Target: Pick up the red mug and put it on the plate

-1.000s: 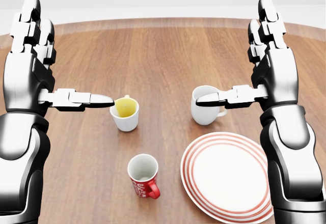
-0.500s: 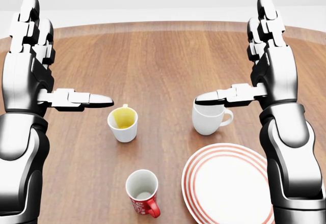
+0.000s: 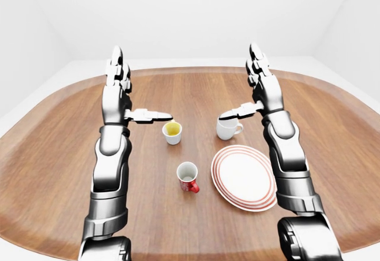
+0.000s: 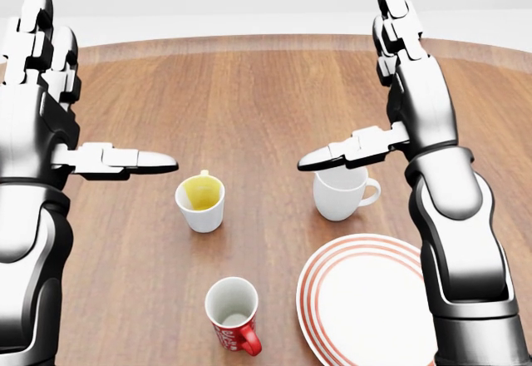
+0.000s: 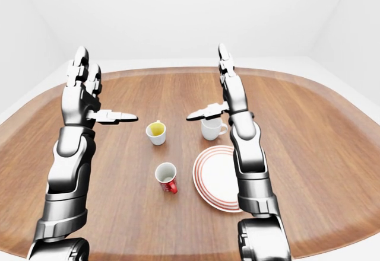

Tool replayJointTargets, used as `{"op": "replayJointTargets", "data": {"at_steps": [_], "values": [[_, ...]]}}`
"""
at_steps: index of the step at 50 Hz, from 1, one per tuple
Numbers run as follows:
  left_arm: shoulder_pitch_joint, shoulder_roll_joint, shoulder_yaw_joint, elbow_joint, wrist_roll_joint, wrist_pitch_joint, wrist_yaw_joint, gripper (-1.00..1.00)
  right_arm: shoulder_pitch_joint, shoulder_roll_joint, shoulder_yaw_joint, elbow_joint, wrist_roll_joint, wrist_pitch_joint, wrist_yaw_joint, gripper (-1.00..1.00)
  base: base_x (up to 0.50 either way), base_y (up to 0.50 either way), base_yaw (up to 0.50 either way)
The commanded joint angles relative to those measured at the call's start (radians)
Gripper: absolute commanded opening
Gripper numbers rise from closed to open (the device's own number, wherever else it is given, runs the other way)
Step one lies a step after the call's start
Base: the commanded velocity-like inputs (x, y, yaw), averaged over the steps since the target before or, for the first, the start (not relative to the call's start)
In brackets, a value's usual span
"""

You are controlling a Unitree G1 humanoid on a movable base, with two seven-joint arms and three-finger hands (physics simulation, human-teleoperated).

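Your red mug point(image 4: 233, 314) stands upright on the wooden surface point(image 4: 266, 91) just left of the striped plate point(image 4: 366, 304) (untouched), while both hands hover well above, fingers point(image 4: 328, 156) spread wide.

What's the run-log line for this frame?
phase: pre-grasp | left hand: open, raised | right hand: open, raised | red mug: upright on table, untouched | plate: empty, right of mug
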Motion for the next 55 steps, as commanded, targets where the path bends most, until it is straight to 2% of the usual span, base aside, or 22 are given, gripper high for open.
{"op": "replayJointTargets", "data": {"at_steps": [1,10,20,34,55], "values": [[-0.003,0.008,0.008,-0.011,-0.008,0.0,0.0,1.0,-0.078,0.007,0.036,0.075,-0.115,0.0,0.076,1.0,0.0,0.0,0.0],[-0.002,0.017,0.015,-0.018,-0.015,0.0,0.0,1.0,-0.146,0.021,0.065,0.153,-0.228,0.0,0.135,1.0,0.0,0.0,0.0],[-0.013,0.023,0.018,-0.01,-0.017,0.0,0.0,1.0,-0.202,0.061,0.106,0.319,-0.348,0.0,0.15,1.0,0.0,0.0,0.0],[-0.013,0.025,0.02,-0.014,-0.02,0.0,0.001,1.0,-0.253,0.118,0.134,0.433,-0.446,0.0,0.175,1.0,0.0,0.0,0.0],[-0.009,0.028,0.023,-0.022,-0.024,0.0,0.0,1.0,-0.247,0.181,0.17,0.535,-0.555,0.0,0.19,1.0,0.0,0.0,0.0]]}}
